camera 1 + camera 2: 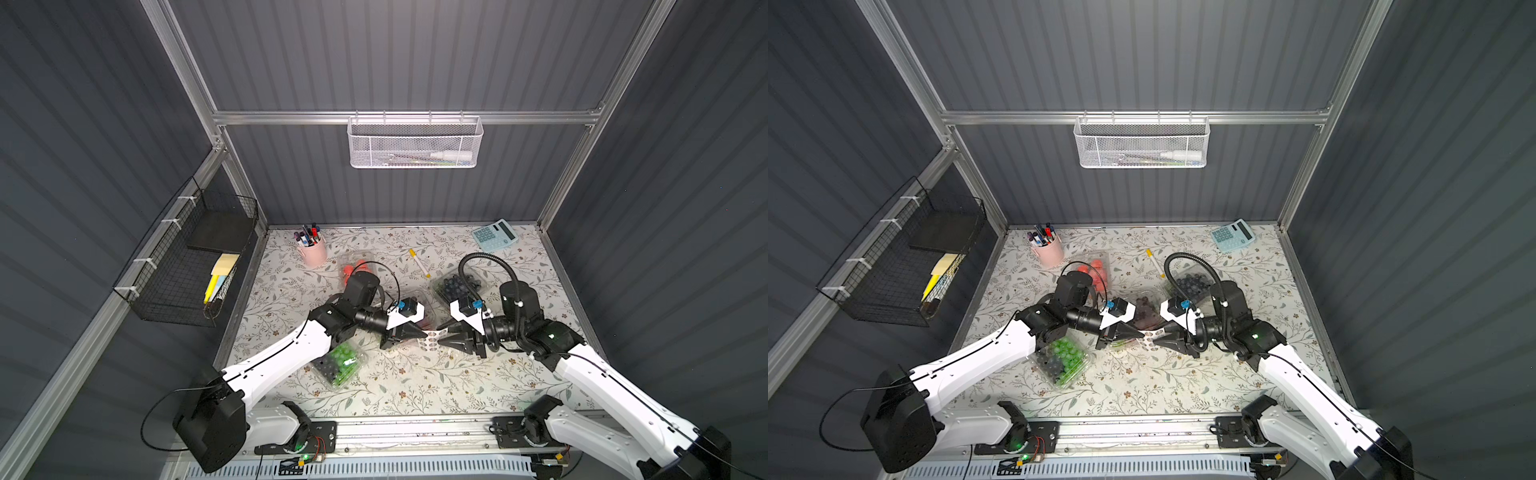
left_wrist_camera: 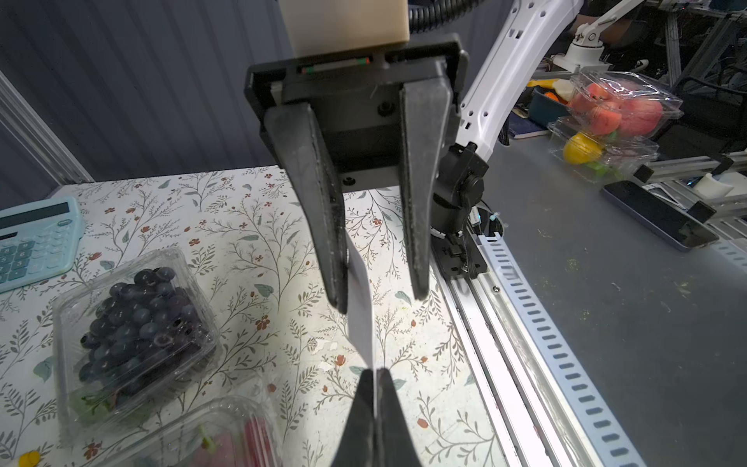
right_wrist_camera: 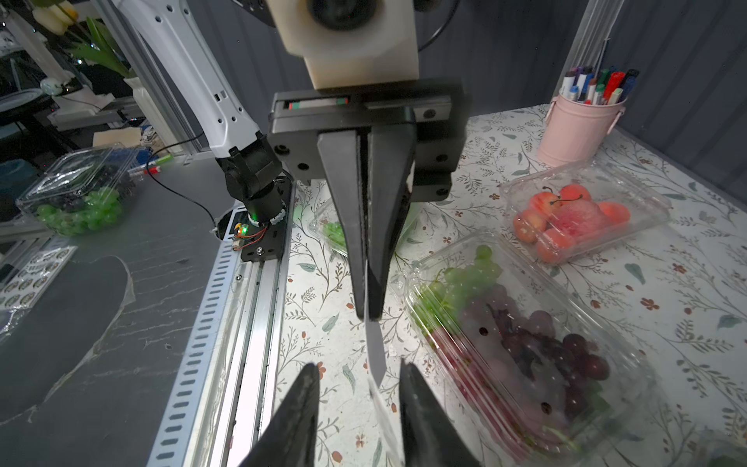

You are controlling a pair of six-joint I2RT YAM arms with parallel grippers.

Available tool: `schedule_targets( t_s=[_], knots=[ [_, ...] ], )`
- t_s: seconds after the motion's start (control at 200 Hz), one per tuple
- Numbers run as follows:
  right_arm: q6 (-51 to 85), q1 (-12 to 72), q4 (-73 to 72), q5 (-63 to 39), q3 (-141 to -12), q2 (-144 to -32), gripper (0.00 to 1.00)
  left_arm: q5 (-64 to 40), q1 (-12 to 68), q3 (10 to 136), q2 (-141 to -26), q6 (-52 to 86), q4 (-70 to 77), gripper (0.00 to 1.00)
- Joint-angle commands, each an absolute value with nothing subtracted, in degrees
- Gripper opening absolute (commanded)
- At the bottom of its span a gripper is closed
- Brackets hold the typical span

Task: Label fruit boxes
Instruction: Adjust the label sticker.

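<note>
Fingers on the left gripper (image 3: 368, 311) are pinched shut on one end of the white sticker sheet (image 3: 375, 351), up above the flowery surface (image 1: 415, 390). The right gripper (image 2: 380, 295) has its fingers apart on both sides of the other end (not squeezing it). Nearest the front sits the green-and-black grape box (image 1: 338, 365). Just beside the grippers is the green-and-red grape box (image 3: 525, 343). Farther back are the blueberry box (image 2: 137, 323) and the box of round red fruit. I see no sticker on any lid, so all four boxes seem left to do.
</note>
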State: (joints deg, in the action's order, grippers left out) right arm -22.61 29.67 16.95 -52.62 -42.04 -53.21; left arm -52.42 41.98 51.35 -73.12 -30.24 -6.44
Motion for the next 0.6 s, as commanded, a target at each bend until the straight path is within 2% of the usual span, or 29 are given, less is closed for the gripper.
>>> schedule_targets(
  t_s=[0.0,0.26,0.36,0.465,0.595],
  knots=[
    [-23.8,29.4,18.0,-54.8,-43.6,-53.1,0.33,-53.7,42.3,51.0,-71.9,-29.5,-5.6,0.00],
    [-23.9,29.3,18.1,-55.4,-43.4,-52.3,0.29,-53.1,42.2,51.1,-71.9,-29.9,-6.0,0.00],
    [-23.7,28.9,17.6,-55.1,-43.5,-52.0,0.22,-53.0,42.3,51.2,-72.0,-30.1,-6.5,0.00],
    [-23.4,28.7,17.0,-54.9,-43.3,-51.7,0.18,-52.8,42.3,51.1,-72.1,-30.5,-7.0,0.00],
    [-23.1,28.7,16.6,-54.7,-43.2,-51.7,0.06,-52.8,42.3,51.1,-71.9,-30.7,-7.0,0.00]
  ],
)
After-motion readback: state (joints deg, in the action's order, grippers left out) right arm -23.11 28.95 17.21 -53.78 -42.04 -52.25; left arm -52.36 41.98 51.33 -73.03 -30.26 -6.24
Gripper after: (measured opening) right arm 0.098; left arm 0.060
